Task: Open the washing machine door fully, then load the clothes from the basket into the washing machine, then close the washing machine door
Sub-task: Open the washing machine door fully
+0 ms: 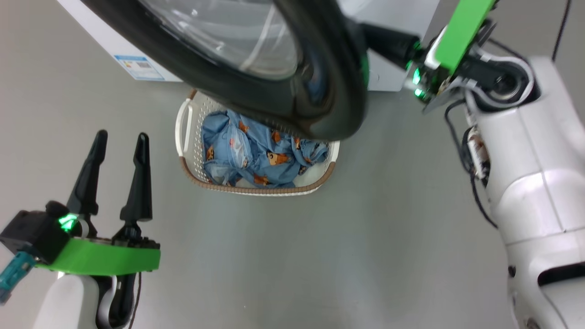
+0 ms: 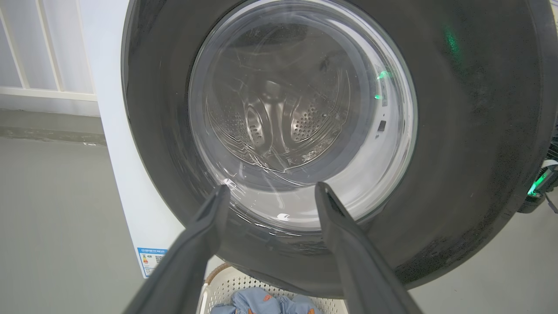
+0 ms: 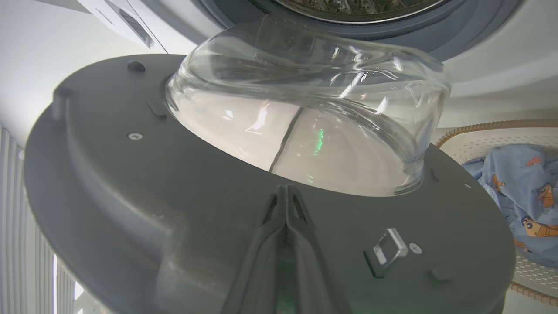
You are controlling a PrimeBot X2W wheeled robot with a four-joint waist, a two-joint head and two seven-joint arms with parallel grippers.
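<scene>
The right pincer (image 3: pixel 285 192) has its two fingers pressed together and holds nothing. Its tips are set against the dark inner face of the door (image 3: pixel 130 183), just short of the glass bowl (image 3: pixel 305 113) that bulges beyond them. Close beside the tips, off to one side, sits the latch hook (image 3: pixel 387 250). Past the bowl the washing machine (image 3: pixel 479 74) shows its grey seal (image 3: pixel 471 30), so I judge the door to be partly swung out and not yet fully open.

The step in hand looks like pushing the door wide. To do it well:
- Bear on the plastic face, not on the glass or the hook.
- Let the arm follow the hinge's arc so the tips do not skate off the smooth surface.
- Push steadily, since a shove could bounce the door back.

Below the pincer, under the door's rim, the basket (image 1: pixel 192 176) stands on the floor (image 1: pixel 320 251) with the clothes (image 1: pixel 256 151) heaped inside.

The left pincer (image 1: pixel 122 137) has its fingers wide apart and empty. It hangs just beside the basket and faces the door's outer side. It probably ought to stay back so the door has room to swing.
</scene>
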